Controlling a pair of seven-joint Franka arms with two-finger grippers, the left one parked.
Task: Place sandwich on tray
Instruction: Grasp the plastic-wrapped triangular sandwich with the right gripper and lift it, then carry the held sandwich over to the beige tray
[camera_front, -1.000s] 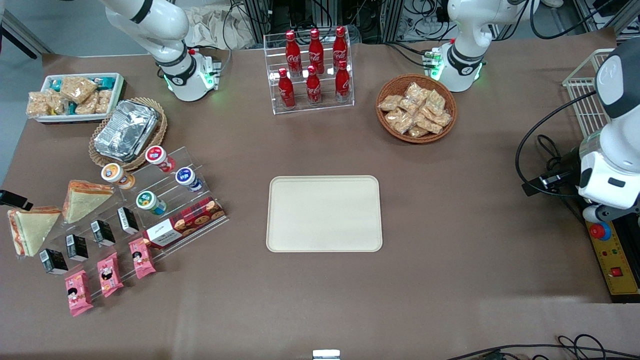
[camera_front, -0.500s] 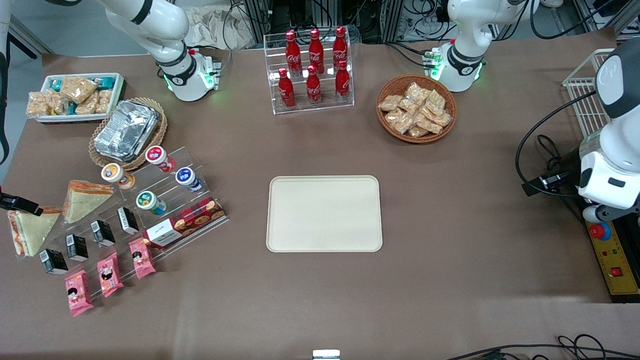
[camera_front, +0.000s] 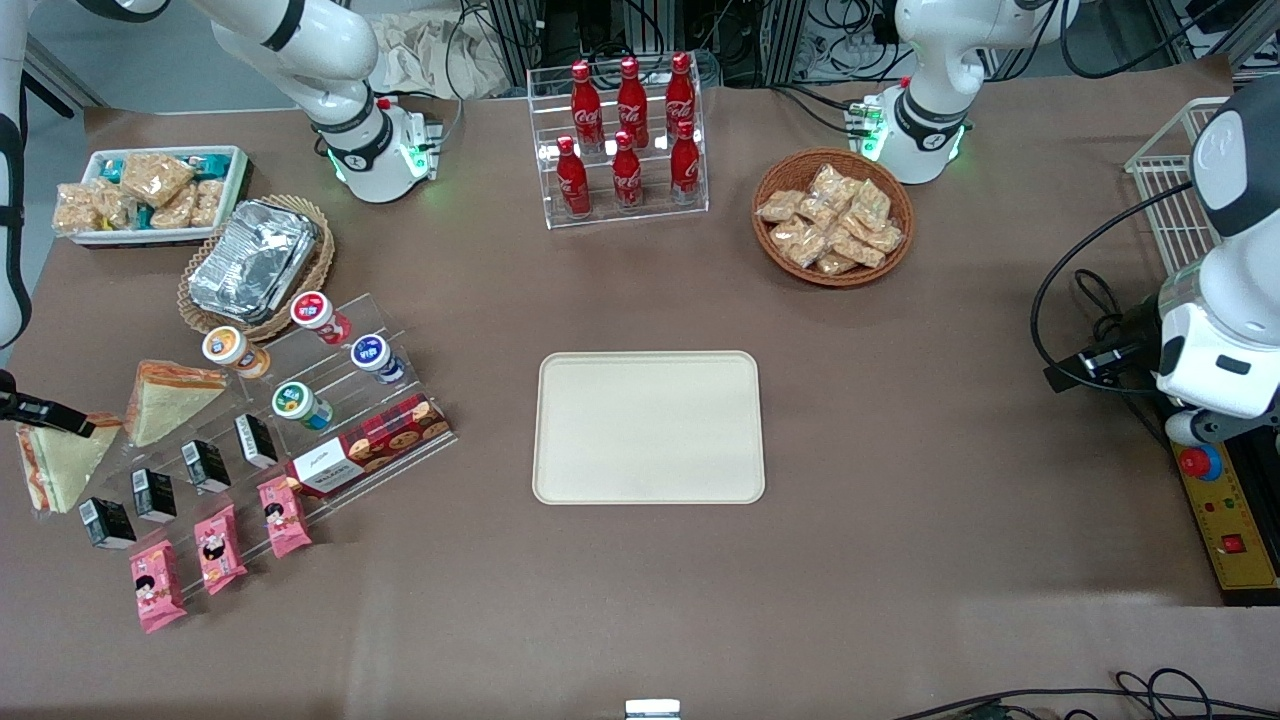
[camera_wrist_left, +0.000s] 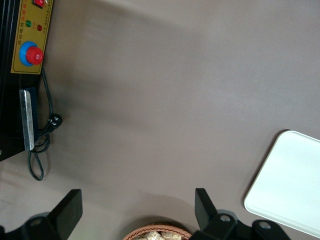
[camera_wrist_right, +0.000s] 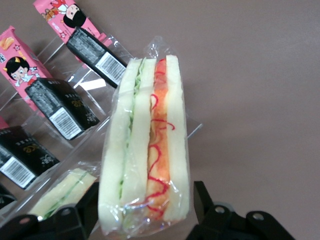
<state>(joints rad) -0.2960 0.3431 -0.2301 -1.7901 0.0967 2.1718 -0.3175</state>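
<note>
The sandwich (camera_front: 58, 466) is a clear-wrapped white-bread wedge with red-orange and green filling, lying at the working arm's end of the table, on the acrylic snack rack. In the right wrist view the sandwich (camera_wrist_right: 147, 150) stands on edge between the fingers. My right gripper (camera_wrist_right: 145, 206) is open and straddles it, one finger on each side, with a small gap at the finger (camera_wrist_right: 201, 202). In the front view only a dark finger of the gripper (camera_front: 48, 413) shows, over the sandwich's top corner. The cream tray (camera_front: 650, 427) lies flat mid-table with nothing on it.
A smaller wedge with an orange edge (camera_front: 165, 395) sits next to the sandwich, also in the right wrist view (camera_wrist_right: 57, 196). The acrylic rack (camera_front: 250, 440) holds black cartons (camera_wrist_right: 60, 107), pink packets and cups. A foil-tray basket (camera_front: 255, 262), cola rack (camera_front: 625, 140) and snack basket (camera_front: 832, 215) stand farther back.
The gripper's dark finger has slid inward from the table's end and slightly nearer the camera, now over the sandwich's top corner. The sandwich has not moved.
</note>
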